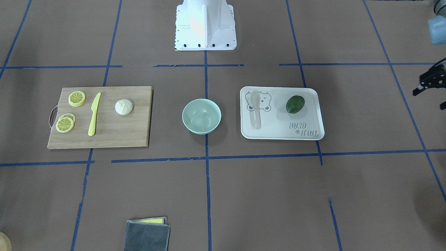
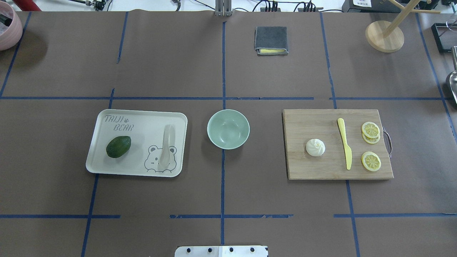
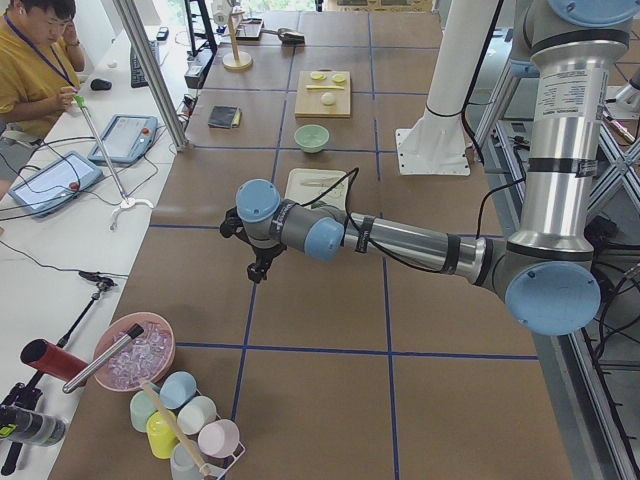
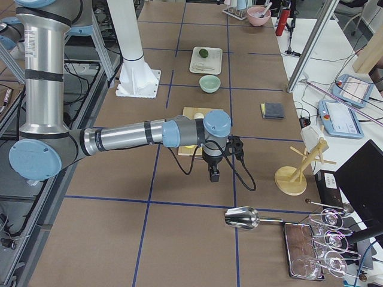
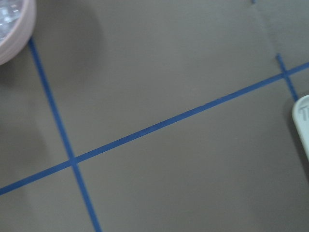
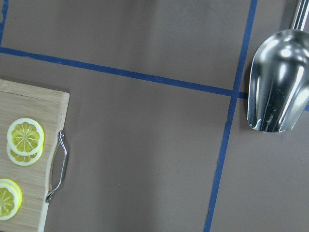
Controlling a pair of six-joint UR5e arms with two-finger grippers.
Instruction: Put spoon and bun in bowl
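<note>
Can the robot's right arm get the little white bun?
Probably yes. The bun sits uncovered on the cutting board, apart from the knife, and the right gripper hangs just beyond that board.

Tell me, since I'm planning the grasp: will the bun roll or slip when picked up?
The bun rests dome-up on the cutting board, so it probably won't roll. Its smooth rounded sides may slip from a pinch. It looks small, likely light.
</note>
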